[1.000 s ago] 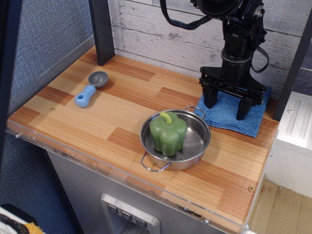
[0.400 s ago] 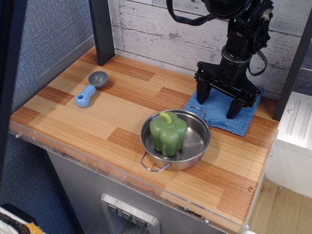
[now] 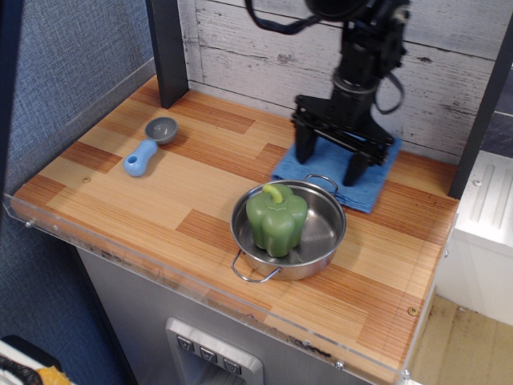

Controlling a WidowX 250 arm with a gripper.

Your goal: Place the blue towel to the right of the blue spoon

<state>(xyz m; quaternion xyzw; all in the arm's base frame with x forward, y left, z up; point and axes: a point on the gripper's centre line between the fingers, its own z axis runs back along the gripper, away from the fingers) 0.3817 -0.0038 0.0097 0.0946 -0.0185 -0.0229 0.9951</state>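
from my remote station i log 1 arm at the wooden table (image 3: 200, 192), reaching down from the back wall. the gripper (image 3: 330, 164) has its 2 dark fingers (image 3: 304, 148) spread wide apart, both tips pressed down onto the blue towel (image 3: 373, 188); nothing is pinched between them that i can confirm, and i cannot tell whether any fold of cloth is caught under the tips. the blue towel lies flat on the table at the rear, behind the steel pan (image 3: 321, 241), its near edge just beside or touching the pan's back handle; part of the cloth is hidden by the gripper. the blue spoon (image 3: 148, 144) lies well apart to the left, handle pointing toward the front left edge, grey bowl toward the back. the towel is to the right of the spoon, with open wood between them. the pan sits near the table's middle front and holds 1 green pepper (image 3: 276, 220), upright, stem on top. a dark post (image 3: 167, 48) stands at the rear left corner.
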